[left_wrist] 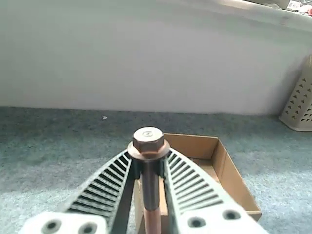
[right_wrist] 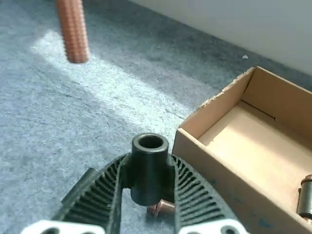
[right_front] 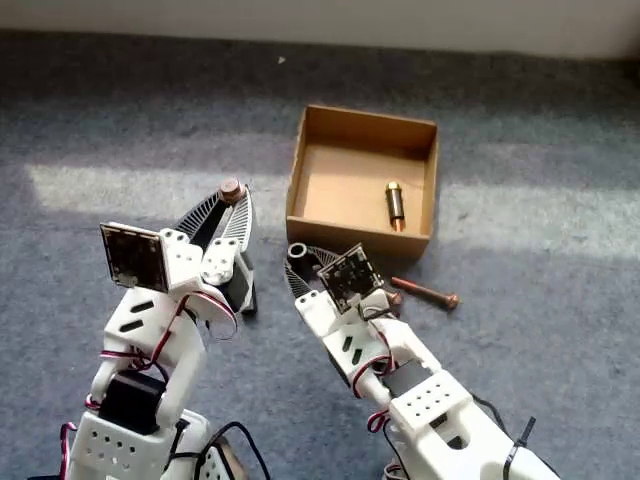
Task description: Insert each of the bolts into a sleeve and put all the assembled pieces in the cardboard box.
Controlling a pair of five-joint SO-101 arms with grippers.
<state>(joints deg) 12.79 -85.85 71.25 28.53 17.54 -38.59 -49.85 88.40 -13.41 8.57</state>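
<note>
While left tool [left_wrist: 149, 161] clamps a bolt [left_wrist: 148, 140] head up | right tool [right_wrist: 148, 165] grips black sleeve [right_wrist: 148, 178] | assembled piece [right_front: 395, 205] lies in cardboard box [right_front: 355, 233]

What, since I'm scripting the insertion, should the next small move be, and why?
Probably swing the left pincer so its bolt hangs over the sleeve in the right pincer: the threaded tip sits off to one side, while the bore faces up, open.

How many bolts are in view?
5: a held bolt in the left tool, three loose bolts on the carpet beside the box, a sleeved bolt inside it. Others may be hidden.
</note>
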